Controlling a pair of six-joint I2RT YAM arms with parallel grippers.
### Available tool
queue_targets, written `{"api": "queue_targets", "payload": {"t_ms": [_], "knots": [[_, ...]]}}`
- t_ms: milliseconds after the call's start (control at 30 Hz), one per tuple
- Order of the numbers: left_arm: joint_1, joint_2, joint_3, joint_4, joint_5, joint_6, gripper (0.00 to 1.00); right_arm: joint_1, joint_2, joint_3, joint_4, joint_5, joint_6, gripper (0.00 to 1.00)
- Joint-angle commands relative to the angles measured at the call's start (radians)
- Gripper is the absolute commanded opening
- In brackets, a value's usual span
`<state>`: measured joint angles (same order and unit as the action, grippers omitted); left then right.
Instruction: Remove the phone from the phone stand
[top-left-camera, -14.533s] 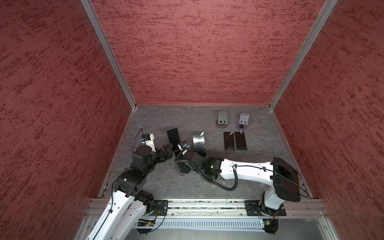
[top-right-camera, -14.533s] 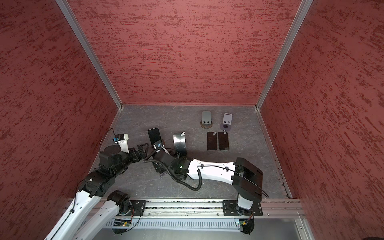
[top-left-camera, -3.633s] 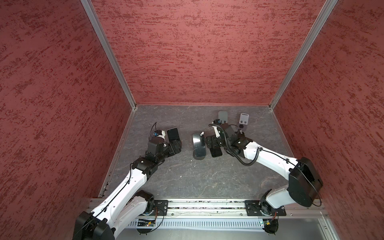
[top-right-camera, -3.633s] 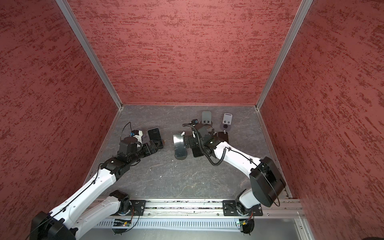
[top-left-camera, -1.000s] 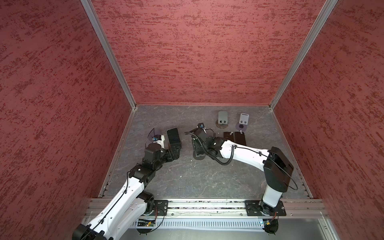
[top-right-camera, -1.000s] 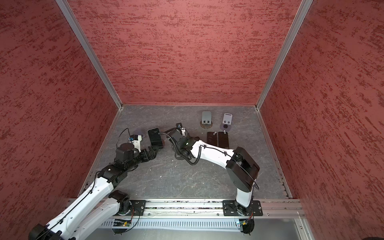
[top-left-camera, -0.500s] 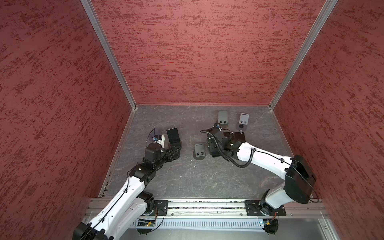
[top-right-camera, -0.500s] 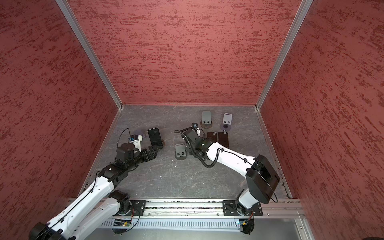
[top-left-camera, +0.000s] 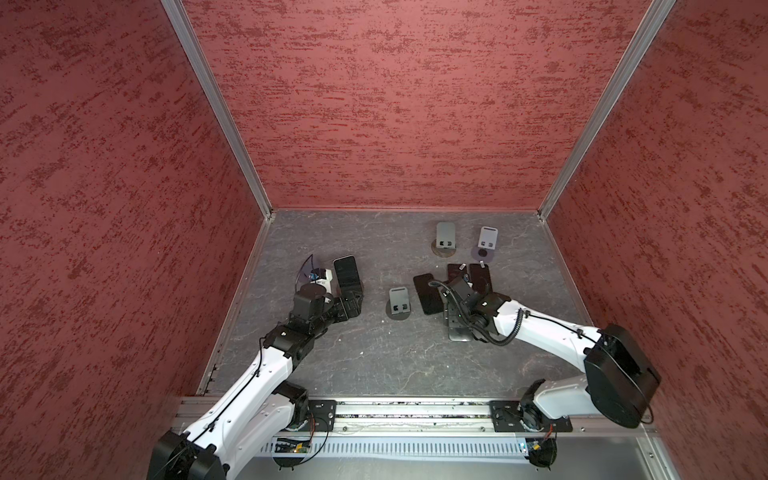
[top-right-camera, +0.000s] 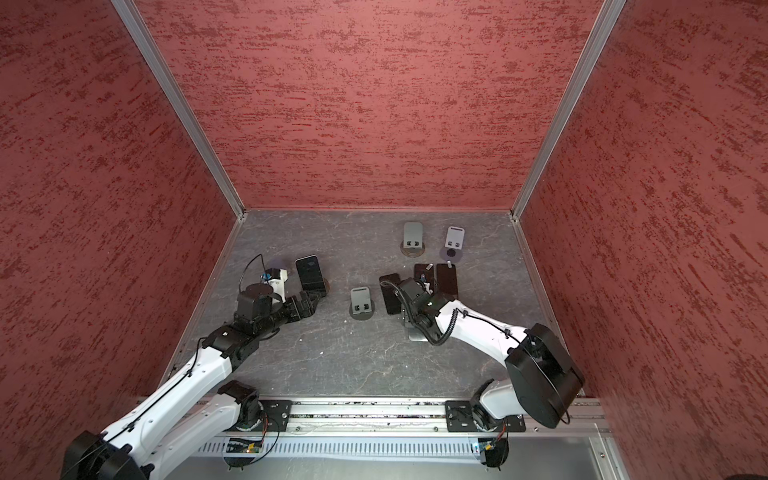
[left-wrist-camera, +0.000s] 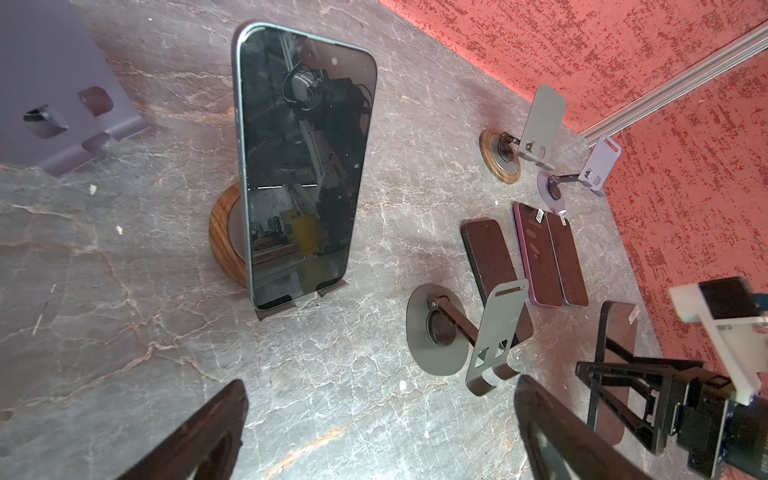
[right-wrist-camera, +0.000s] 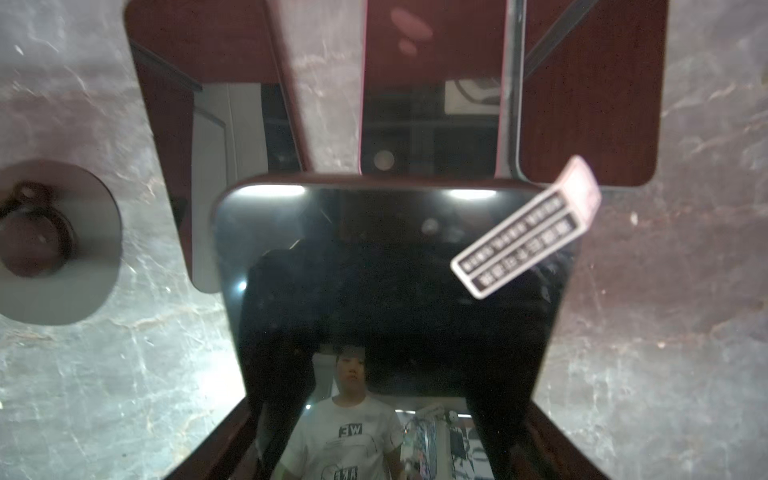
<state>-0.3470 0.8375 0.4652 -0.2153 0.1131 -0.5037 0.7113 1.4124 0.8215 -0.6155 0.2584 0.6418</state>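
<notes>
A dark phone (left-wrist-camera: 303, 166) leans upright on a wood-based phone stand (left-wrist-camera: 226, 237) at the left of the table, seen as the phone (top-left-camera: 347, 272) in both top views. My left gripper (top-left-camera: 353, 300) (left-wrist-camera: 380, 384) stands open just in front of it, touching nothing. My right gripper (top-left-camera: 455, 322) (right-wrist-camera: 388, 449) is shut on a second phone (right-wrist-camera: 395, 270) with a sticker, held by its long edges low over the table at centre right. That held phone (left-wrist-camera: 619, 332) also shows in the left wrist view. An empty grey stand (top-left-camera: 399, 303) stands between the arms.
Three dark phones lie flat behind the right gripper, the leftmost (top-left-camera: 426, 293) close to the grey stand. Two empty stands, one grey (top-left-camera: 445, 237) and one lilac (top-left-camera: 487, 241), are at the back. Another lilac stand (left-wrist-camera: 62, 91) sits left of the leaning phone. Red walls enclose the table.
My right gripper has carried the stickered phone from the middle grey stand to the right and toward the front, leaving that stand empty. The left gripper has moved lower and a little sideways.
</notes>
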Motion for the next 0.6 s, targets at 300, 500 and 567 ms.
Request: {"api": "queue_targets", "payload": {"t_ms": [300,500,567], "knots": [[0.008,0.006,-0.006,0.046,0.013,0.011,1.0,-0.007,0.036,-0.045,-0.038,-0.098,0.046,0.64],[0.008,0.012,-0.011,0.057,0.016,0.008,1.0,-0.007,0.036,-0.055,-0.045,-0.097,0.056,0.66],[0.008,0.014,-0.014,0.062,0.014,0.008,1.0,-0.007,0.068,-0.054,-0.05,-0.094,0.056,0.66]]}}
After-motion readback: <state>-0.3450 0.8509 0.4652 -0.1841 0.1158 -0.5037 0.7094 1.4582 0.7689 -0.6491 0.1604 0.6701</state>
